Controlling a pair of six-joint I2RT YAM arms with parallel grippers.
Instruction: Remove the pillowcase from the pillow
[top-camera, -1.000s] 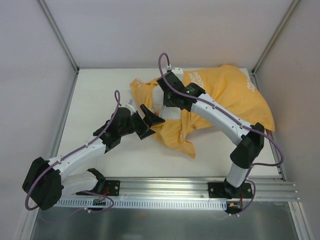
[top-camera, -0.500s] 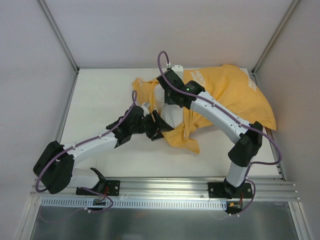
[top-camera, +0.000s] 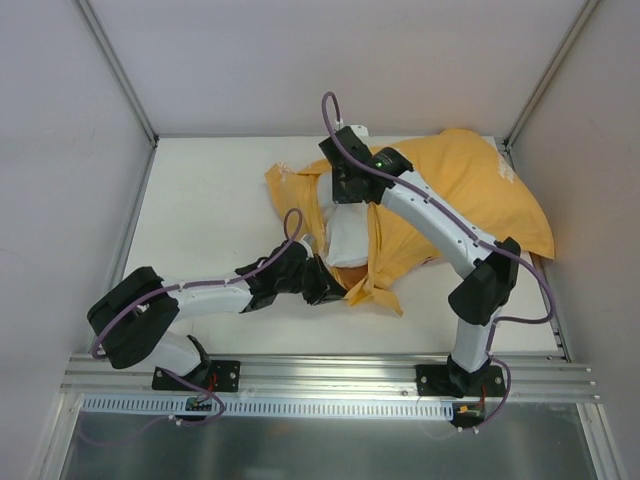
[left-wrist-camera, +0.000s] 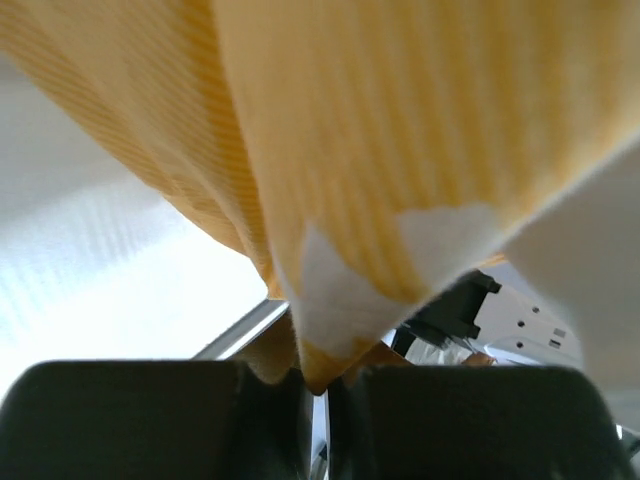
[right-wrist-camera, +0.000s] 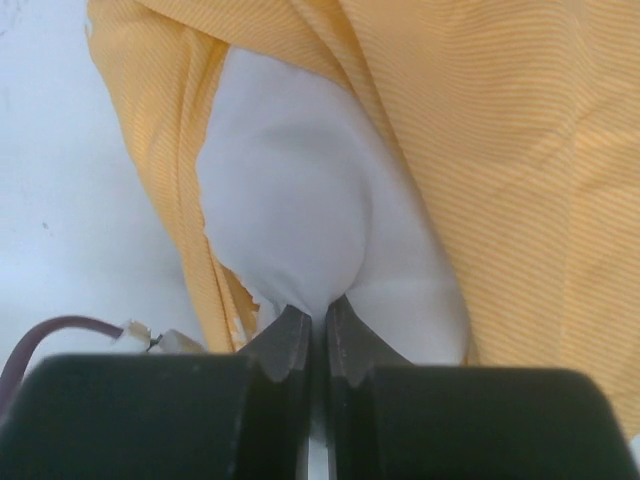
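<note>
The orange-yellow pillowcase (top-camera: 470, 190) lies bunched at the table's back right, its open end turned to the left. The white pillow (top-camera: 350, 235) bulges out of that opening. My left gripper (top-camera: 335, 290) lies low at the cover's near left corner. In the left wrist view it (left-wrist-camera: 318, 385) is shut on the hem of the pillowcase (left-wrist-camera: 400, 150), which hangs across the lens. My right gripper (top-camera: 345, 190) reaches in from the right above the opening. In the right wrist view it (right-wrist-camera: 318, 320) is shut on a pinch of the pillow (right-wrist-camera: 300, 220), with the pillowcase (right-wrist-camera: 500, 150) around it.
The white table (top-camera: 200, 200) is walled on the left, back and right. An aluminium rail (top-camera: 330, 375) with both arm bases runs along the near edge. The left arm lies nearly flat across the near left of the table.
My left gripper has swung right and toward the near edge, onto the cover's near corner, and gone from open to shut on it. The right gripper shifted slightly back, still holding the pillow.
</note>
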